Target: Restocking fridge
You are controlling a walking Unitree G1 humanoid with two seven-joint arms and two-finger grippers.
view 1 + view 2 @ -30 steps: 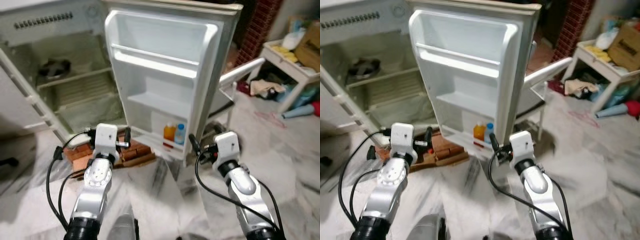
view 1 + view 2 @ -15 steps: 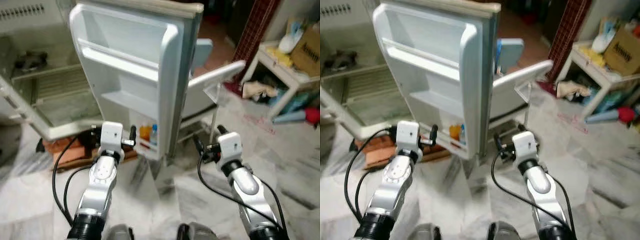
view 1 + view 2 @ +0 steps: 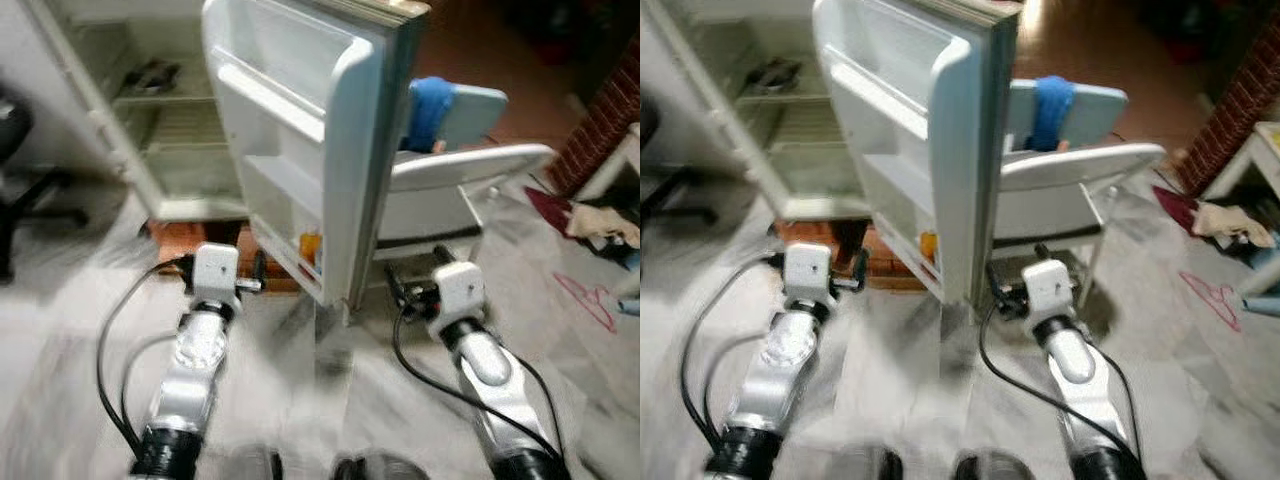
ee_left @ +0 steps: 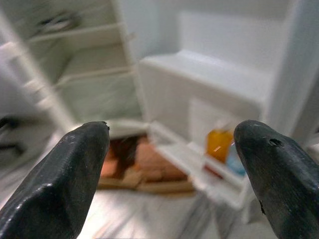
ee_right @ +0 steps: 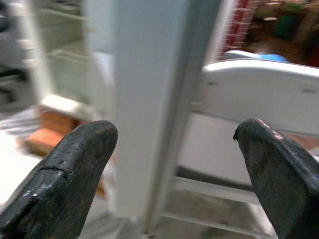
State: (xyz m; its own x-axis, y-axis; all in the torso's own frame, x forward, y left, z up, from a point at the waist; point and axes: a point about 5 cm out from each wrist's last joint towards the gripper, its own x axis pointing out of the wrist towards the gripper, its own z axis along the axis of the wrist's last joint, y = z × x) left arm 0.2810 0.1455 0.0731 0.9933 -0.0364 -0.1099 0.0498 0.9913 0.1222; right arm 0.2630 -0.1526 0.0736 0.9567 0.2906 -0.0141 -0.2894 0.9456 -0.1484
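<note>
- The fridge (image 3: 150,120) stands open, and its door (image 3: 310,130) swings out toward the robot.
- An orange bottle (image 4: 220,143) sits in the door's bottom shelf.
- The left gripper (image 4: 172,164) and right gripper (image 5: 174,169) hang low, fingers apart, holding nothing.

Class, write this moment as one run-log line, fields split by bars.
fridge door open | orange bottle in bottom door shelf | left gripper open, empty | right gripper open, empty, facing door edge | white chair behind door
</note>
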